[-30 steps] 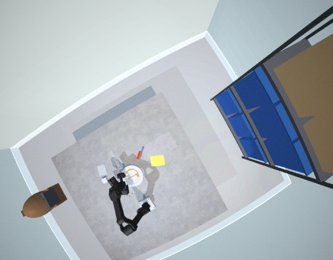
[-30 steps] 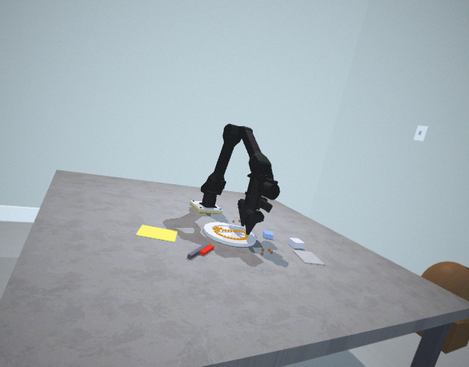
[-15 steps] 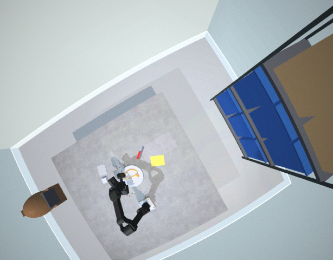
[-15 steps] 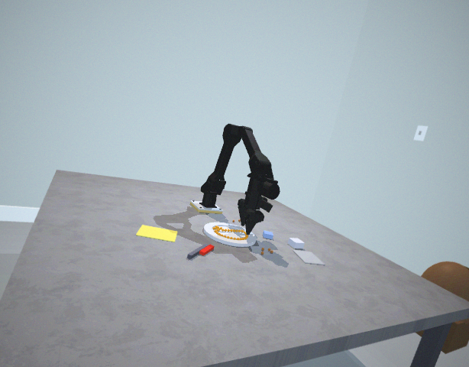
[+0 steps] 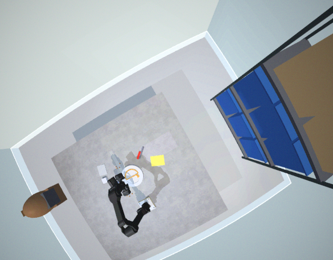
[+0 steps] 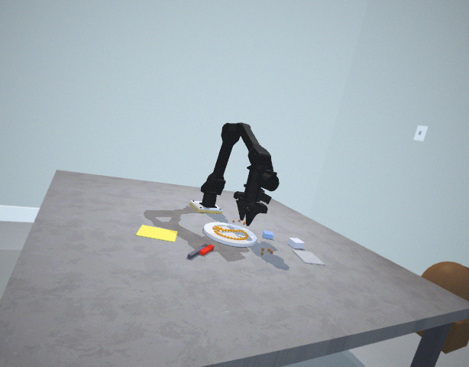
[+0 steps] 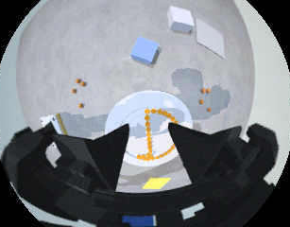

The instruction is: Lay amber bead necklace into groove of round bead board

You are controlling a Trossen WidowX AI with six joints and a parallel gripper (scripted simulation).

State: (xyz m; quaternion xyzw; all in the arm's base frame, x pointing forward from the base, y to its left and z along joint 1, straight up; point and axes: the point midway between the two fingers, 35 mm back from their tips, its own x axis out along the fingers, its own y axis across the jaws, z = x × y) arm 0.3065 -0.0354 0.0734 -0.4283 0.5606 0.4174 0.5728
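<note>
While the claw [image 5: 118, 177] [image 6: 244, 222] [image 7: 148, 125] hangs just above the rim with its fingers spread and nothing between them, I have the broad grey surface [image 5: 172, 195] [image 6: 147, 292] [image 7: 45, 52] beneath everything. On it lies the round bead board [image 5: 140, 179] [image 6: 209, 237] [image 7: 117, 111], white and flat. The amber bead necklace [image 5: 125, 175] [image 6: 231, 238] [image 7: 149, 134] is on the board, one side bowed outward, the other drawn nearly straight across the middle, so it makes a D rather than a ring. That straight run is the long axis; in my wrist view it points away from me, from a bunched clump at the near end to a corner at the far end. Only the bowed side seems to follow the groove; I can't be certain how deep it sits.

I judge the strand light and limp, its beads smooth and likely to roll out of a loose pinch. It should follow a pull but buckle under a push. I'd take hold midway along the straight run, low and gently, and draw it out towards the unfilled side. Smallest of all, loose orange beads [image 5: 117, 167] [image 6: 266, 250] [image 7: 205, 91] sit off the board.
</note>
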